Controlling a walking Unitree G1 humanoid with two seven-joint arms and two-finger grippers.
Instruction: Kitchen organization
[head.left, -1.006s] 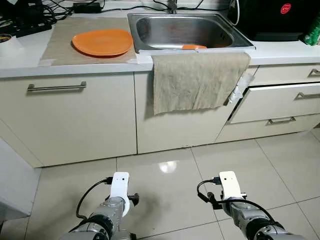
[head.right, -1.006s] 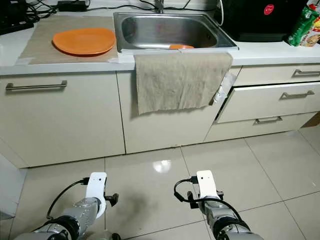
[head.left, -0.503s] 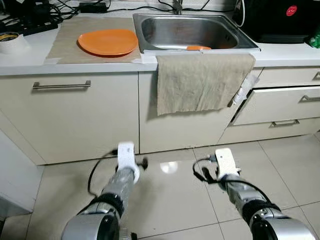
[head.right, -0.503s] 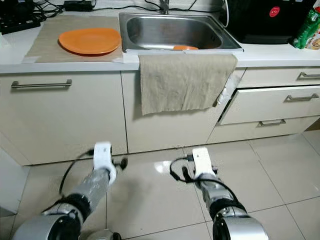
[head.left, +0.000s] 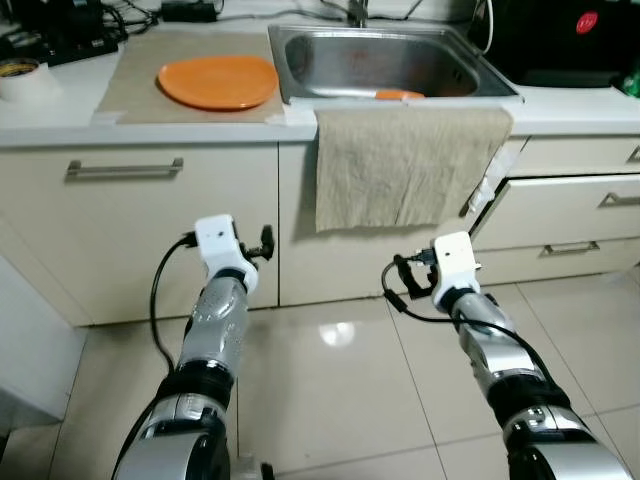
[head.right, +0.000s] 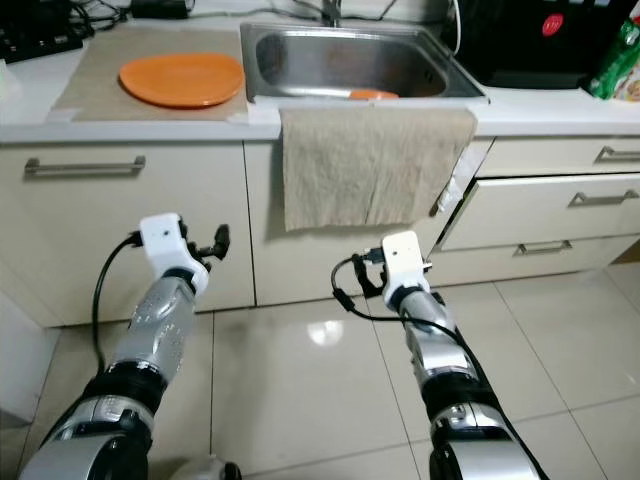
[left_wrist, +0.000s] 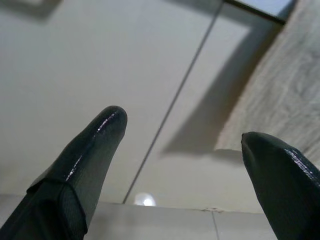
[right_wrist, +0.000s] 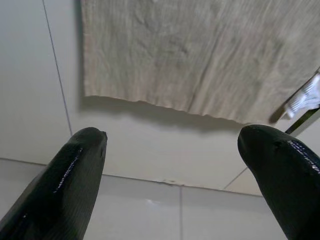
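The orange plate (head.left: 218, 82) is what I'm after, sitting flat on the beige mat (head.left: 135, 85) on the table (head.left: 60, 122), just beside the sink (head.left: 395, 62) on its left side. A second orange piece (head.left: 400, 95) peeks over the sink's front rim, and the cloth (head.left: 408, 165) hangs down from that rim over the cabinet door (head.left: 140, 235). My left gripper (left_wrist: 182, 145) is up in front of the cabinet, below the plate and well short of it, fingers (left_wrist: 95, 145) spread and holding nothing. My right gripper (right_wrist: 172, 150) hovers below the sink, aimed at the cloth's lower edge, its fingers (right_wrist: 75, 165) likewise apart and empty. Right of the sink, a drawer (head.left: 560, 205) looks pulled ajar, with a white scrap (head.left: 488, 178) at its corner. Risks from here, as I judge them: both arms are low, so reaching straight in could knock the table's edge or snag the cloth and drag it off the sink. The plate is smooth and shallow; a pinch on its rim could slide it across the mat toward the cables (head.left: 60, 25) behind.
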